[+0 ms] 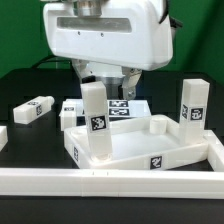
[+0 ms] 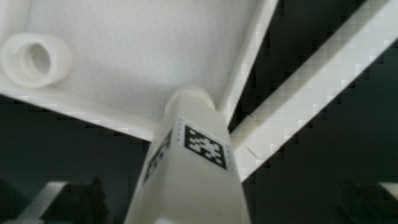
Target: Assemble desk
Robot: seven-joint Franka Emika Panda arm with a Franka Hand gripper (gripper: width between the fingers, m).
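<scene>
The desk top (image 1: pixel 150 140), white with a raised rim, lies flat near the front of the black table. One white leg (image 1: pixel 93 120) stands upright at its corner on the exterior view's left; in the wrist view this tagged leg (image 2: pixel 187 165) rises beside a round corner socket (image 2: pixel 32 58) of the desk top (image 2: pixel 160 50). My gripper (image 1: pixel 107 78) hangs just above the leg, open. In the wrist view the gripper (image 2: pixel 196 212) straddles the leg, with dark gaps between it and both fingers. A second leg (image 1: pixel 192 105) stands upright at the right.
Another leg (image 1: pixel 35 110) lies on its side at the exterior view's left, with a further white piece (image 1: pixel 70 118) nearer the desk top. The marker board (image 1: pixel 122 108) lies behind the desk top. A long white rail (image 1: pixel 110 182) edges the table's front.
</scene>
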